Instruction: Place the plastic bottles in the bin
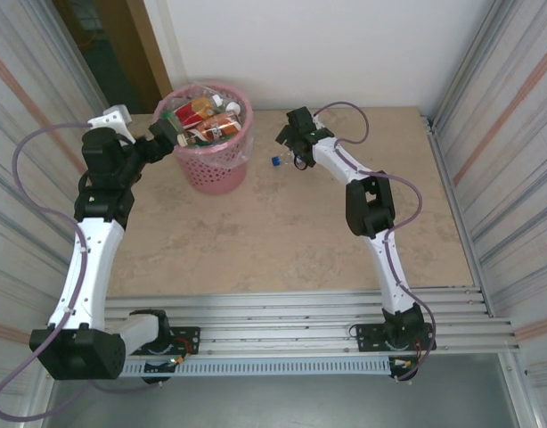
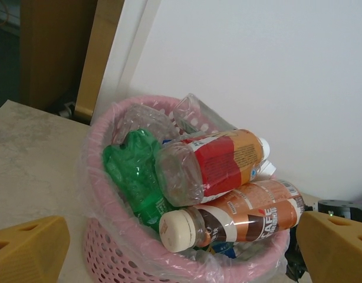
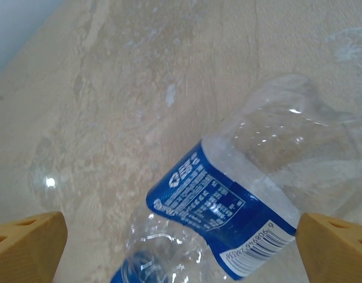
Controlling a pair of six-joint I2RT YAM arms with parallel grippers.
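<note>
Since one bottle [image 3: 240, 206] lies outside the bin [image 1: 213, 171], the right gripper [image 1: 288, 143] hangs over it, jaws released, as on the left gripper [image 1: 167, 135].

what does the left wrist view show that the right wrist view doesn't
Left wrist view: the pink bin, heaped full, with a green bottle, a red-labelled bottle and a brown coffee bottle on top, against a white wall. Right wrist view: a clear blue-labelled bottle lying on the beige tabletop. Both: that tabletop and yellow fingertips in the lower corners, jaws open.
</note>
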